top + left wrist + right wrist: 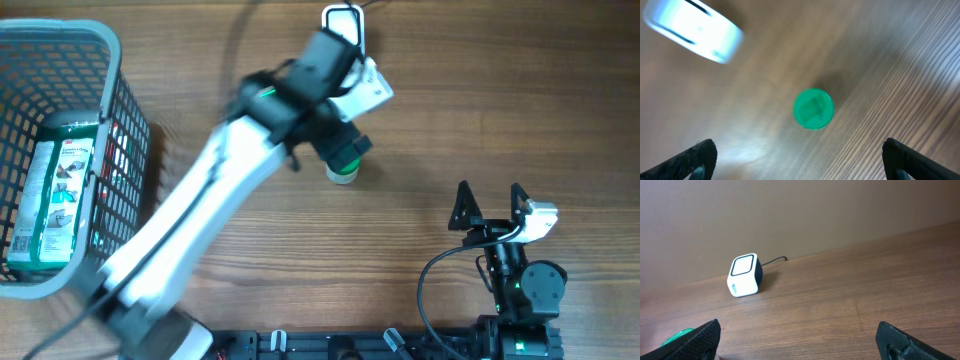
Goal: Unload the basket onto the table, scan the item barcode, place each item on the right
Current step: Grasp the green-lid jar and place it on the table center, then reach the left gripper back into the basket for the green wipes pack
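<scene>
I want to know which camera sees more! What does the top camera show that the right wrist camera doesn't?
Only overhead: the gray basket with a green-and-white box inside, and the left arm. Only right wrist: the side of the scanner and the brown wall behind it. Both: that scanner, the green-capped bottle and the wooden table.

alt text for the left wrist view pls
A bottle with a green cap stands on the wooden table, seen from straight above. The left pincer is open, its dark fingers at the bottom corners, touching nothing. A blurred white scanner sits top left.
</scene>
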Action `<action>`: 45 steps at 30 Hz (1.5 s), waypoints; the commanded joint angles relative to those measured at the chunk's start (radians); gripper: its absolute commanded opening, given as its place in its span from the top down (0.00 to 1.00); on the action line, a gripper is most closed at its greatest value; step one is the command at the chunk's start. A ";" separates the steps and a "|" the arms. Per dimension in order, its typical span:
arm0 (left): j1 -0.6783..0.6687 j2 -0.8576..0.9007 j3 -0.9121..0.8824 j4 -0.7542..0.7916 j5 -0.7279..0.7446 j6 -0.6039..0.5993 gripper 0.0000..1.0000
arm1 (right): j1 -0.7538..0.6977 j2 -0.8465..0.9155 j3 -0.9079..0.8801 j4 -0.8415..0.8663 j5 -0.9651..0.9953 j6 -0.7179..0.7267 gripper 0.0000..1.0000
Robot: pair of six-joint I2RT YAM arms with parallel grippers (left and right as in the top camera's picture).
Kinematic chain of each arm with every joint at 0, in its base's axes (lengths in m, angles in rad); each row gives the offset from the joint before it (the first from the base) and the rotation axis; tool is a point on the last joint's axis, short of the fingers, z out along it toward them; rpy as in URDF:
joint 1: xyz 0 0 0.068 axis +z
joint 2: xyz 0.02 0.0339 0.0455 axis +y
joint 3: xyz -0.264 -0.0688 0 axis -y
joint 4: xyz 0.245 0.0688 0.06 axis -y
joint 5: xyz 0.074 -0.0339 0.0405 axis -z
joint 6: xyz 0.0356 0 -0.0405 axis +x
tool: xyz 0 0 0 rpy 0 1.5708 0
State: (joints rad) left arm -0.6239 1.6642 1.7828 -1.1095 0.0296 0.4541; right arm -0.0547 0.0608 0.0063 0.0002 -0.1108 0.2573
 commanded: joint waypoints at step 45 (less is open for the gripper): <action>1.174 0.386 -0.270 0.014 -0.476 -2.310 0.00 | 0.003 -0.003 -0.001 0.005 0.011 0.007 0.00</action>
State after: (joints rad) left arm 0.5430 2.0388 1.5284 -1.0977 -0.3771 -1.8465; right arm -0.0536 0.0608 0.0063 0.0002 -0.1070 0.2577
